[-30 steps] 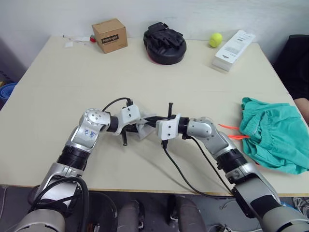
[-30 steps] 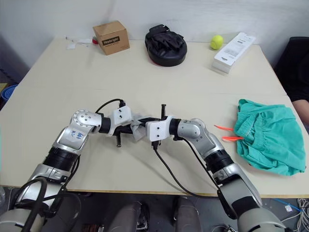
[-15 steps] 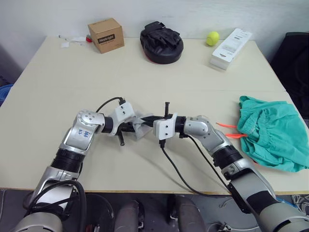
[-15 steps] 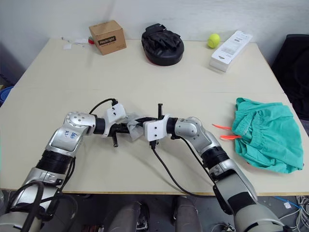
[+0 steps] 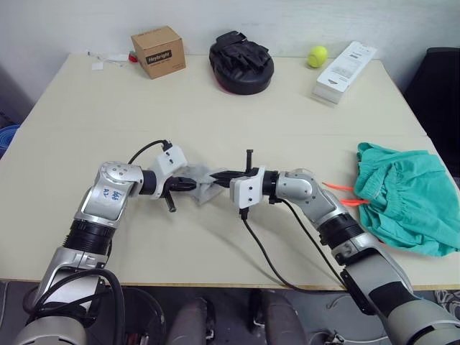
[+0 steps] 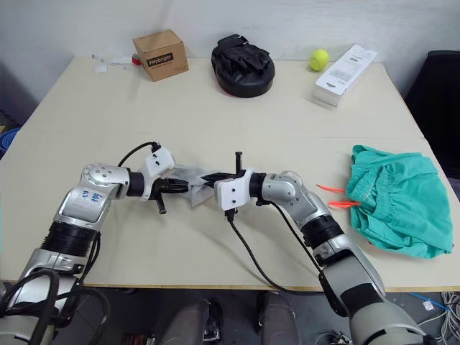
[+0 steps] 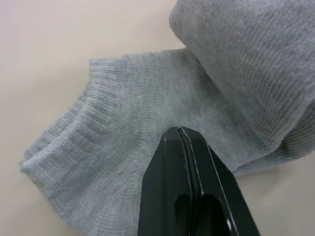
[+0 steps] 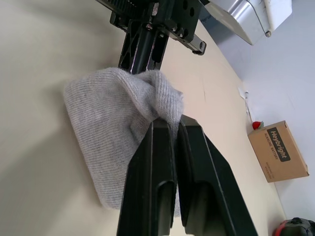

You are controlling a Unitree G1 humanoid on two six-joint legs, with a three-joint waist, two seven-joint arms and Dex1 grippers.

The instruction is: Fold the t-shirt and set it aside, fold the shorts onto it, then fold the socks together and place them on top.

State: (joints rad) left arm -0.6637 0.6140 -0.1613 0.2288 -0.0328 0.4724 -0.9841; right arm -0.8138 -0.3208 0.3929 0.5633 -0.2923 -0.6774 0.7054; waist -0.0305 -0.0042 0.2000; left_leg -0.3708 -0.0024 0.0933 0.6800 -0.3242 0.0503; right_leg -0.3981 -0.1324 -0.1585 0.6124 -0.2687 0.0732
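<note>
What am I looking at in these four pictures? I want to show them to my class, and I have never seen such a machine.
A humanoid robot's two arms work at a table. Two pictures come from cameras in its head, looking down; two from cameras on its wrists, looking along the black fingers. The right hand is shut on the grey socks. The left hand is shut, resting on them. The green shorts lie at the robot's right. At the far edge are a cardboard box, a black padded mitt, a tennis ball and a white box.

Grey ribbed socks (image 7: pixel 147 123), teal-green shorts (image 5: pixel 406 205)
</note>
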